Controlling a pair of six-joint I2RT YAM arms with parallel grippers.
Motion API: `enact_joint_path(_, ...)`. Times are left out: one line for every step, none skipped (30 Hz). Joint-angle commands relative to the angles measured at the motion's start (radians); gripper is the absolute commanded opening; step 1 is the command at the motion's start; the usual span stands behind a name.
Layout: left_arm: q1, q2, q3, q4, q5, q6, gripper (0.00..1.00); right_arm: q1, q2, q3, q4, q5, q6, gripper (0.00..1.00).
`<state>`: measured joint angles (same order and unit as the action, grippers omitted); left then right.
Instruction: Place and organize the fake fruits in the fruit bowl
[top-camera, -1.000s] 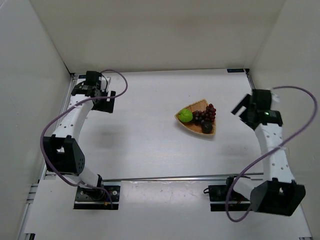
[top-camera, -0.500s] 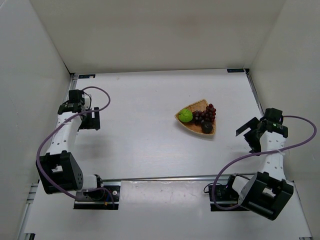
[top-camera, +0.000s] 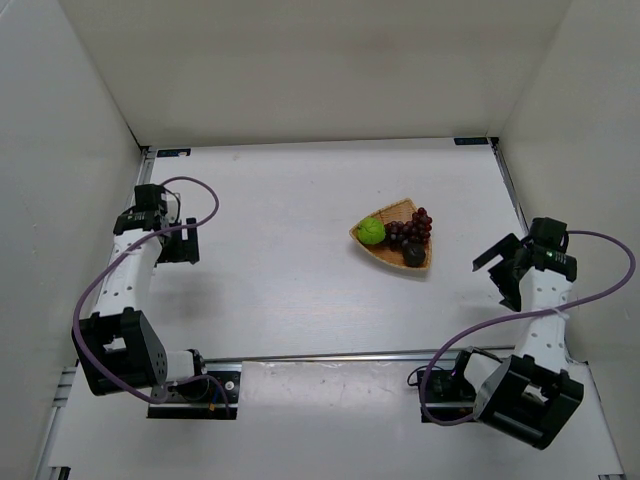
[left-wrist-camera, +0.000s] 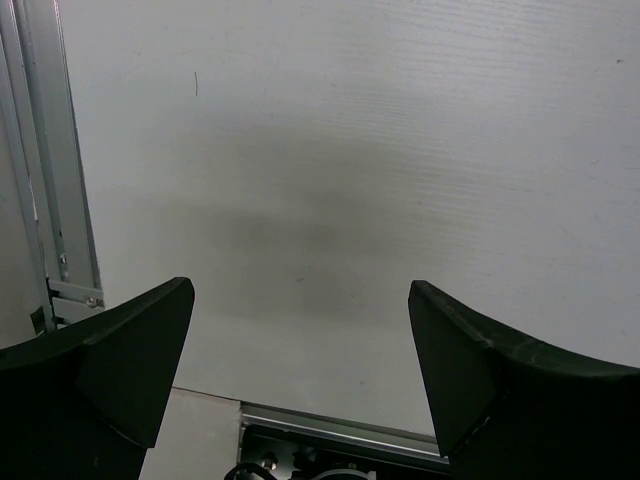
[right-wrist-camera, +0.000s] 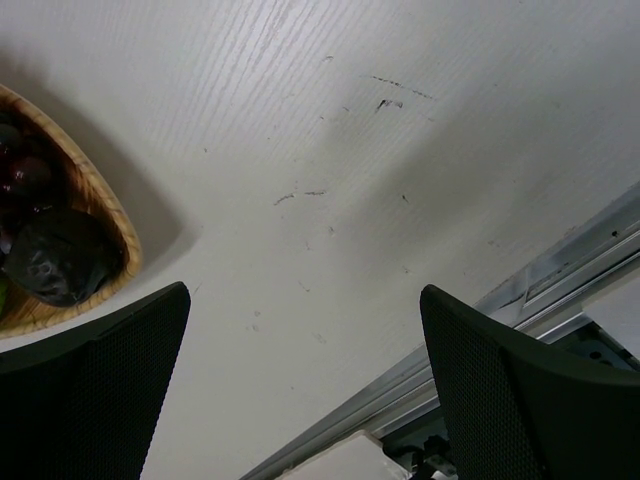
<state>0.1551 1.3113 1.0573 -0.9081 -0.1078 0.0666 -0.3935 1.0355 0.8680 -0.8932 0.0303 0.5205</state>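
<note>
My left claw (left-wrist-camera: 300, 290) and right claw (right-wrist-camera: 305, 292) gape empty. Fake fruits (top-camera: 372, 231) in the fruit bowl (top-camera: 385, 256) seem light, slick; I'd pinch across their middles.

Top external: fixed high over near edge of counter (top-camera: 290, 250), looks steeply down, far off, whole counter in frame.
Left wrist: close above counter, faces down between fingers of left pincer (left-wrist-camera: 300, 290); rail (left-wrist-camera: 40, 150) at left edge of frame.
Right wrist: equally close, faces down through right pincer (right-wrist-camera: 305, 290); fruit bowl (right-wrist-camera: 110, 230) corner at left edge.
Shared with top view: that bowl corner, that rail.
</note>
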Motion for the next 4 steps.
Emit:
enact_joint_path(0.004,-0.041,-0.005,0.014,0.019,-0.005,0.99,-0.005,-0.026,-0.007,-0.016,0.016,-0.014,1.00)
enact_joint_path(0.004,-0.041,-0.005,0.014,0.019,-0.005,0.99,-0.005,-0.038,-0.007,-0.016,0.016,-0.014,1.00)
enact_joint_path(0.004,-0.041,-0.005,0.014,0.019,-0.005,0.99,-0.005,-0.038,-0.007,-0.016,0.016,-0.014,1.00)
enact_joint_path(0.004,-0.041,-0.005,0.014,0.019,-0.005,0.99,-0.005,-0.055,-0.007,-0.016,0.007,-0.014,1.00)
